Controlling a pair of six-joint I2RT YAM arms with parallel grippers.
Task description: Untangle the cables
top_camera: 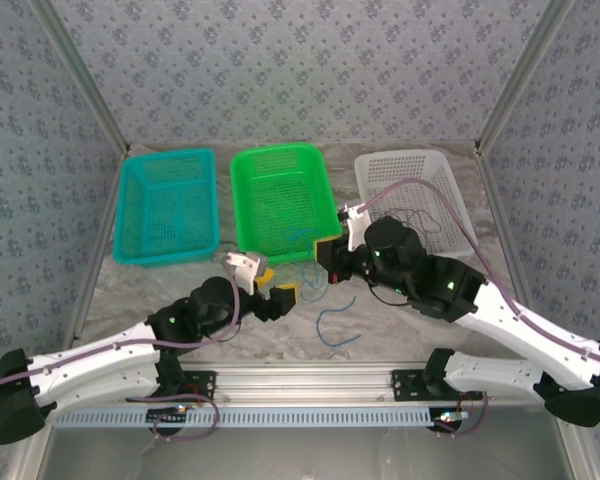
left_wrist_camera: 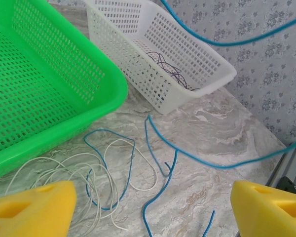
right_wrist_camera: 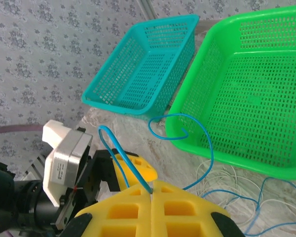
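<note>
The right gripper (right_wrist_camera: 151, 190) has its pads pressed together on the blue cable (right_wrist_camera: 126, 159), which rises from the pinch and loops toward the green basket (right_wrist_camera: 246, 98). The left gripper (left_wrist_camera: 150, 213) is spread wide and empty. Below it, blue slack crosses the white cable (left_wrist_camera: 69, 170). A hard pull could drag both and tighten the tangle, or the thin wire could slip out. The slack runs mostly lengthwise away from the left gripper. The dark cable (left_wrist_camera: 167, 69) lies beyond, in the white basket (left_wrist_camera: 138, 74).
</note>
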